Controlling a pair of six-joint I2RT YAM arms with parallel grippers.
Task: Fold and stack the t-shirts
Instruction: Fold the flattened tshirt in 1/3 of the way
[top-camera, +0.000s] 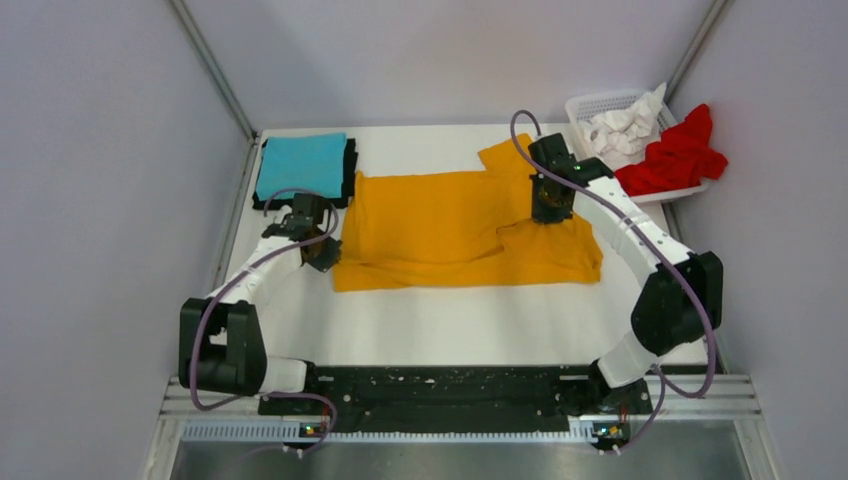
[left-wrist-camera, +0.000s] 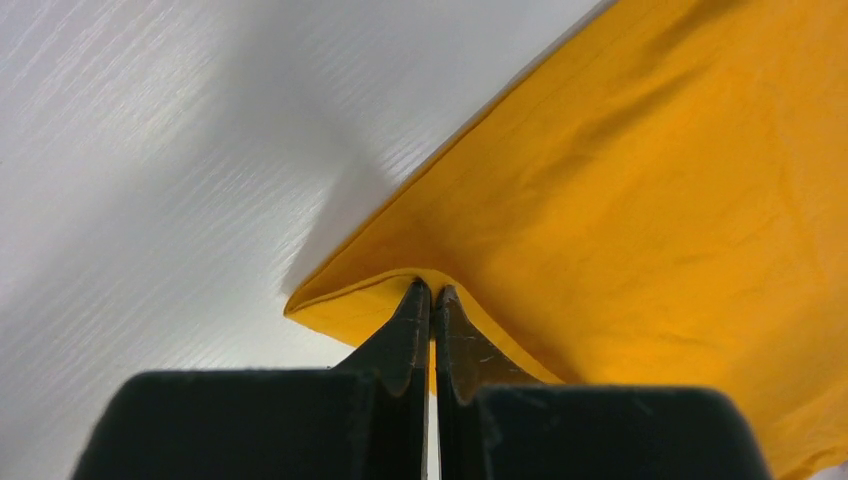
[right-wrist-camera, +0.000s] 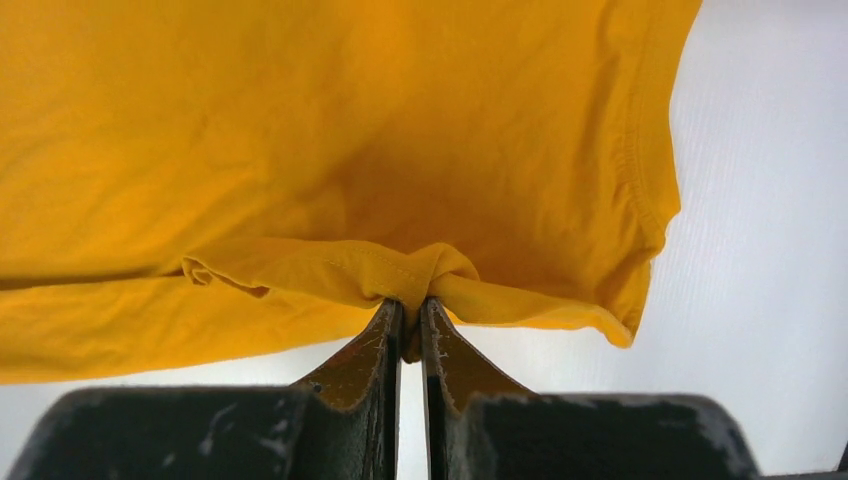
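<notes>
The mustard-orange t-shirt (top-camera: 450, 225) lies spread across the middle of the table, its near part partly folded over. My left gripper (top-camera: 322, 255) is shut on its left edge; in the left wrist view the jaws (left-wrist-camera: 432, 292) pinch a fold of the orange cloth (left-wrist-camera: 650, 200). My right gripper (top-camera: 551, 212) is shut on a bunched hem near the shirt's right sleeve, seen in the right wrist view (right-wrist-camera: 410, 305) with the cloth (right-wrist-camera: 350, 140) draped beyond. A folded turquoise t-shirt (top-camera: 300, 165) lies on a folded black one (top-camera: 350, 170) at the far left.
A white mesh basket (top-camera: 600, 105) stands at the far right corner, holding a crumpled white t-shirt (top-camera: 620, 128) and a red t-shirt (top-camera: 675, 155) that hangs over its rim. White table surface (top-camera: 450, 320) lies in front of the orange shirt.
</notes>
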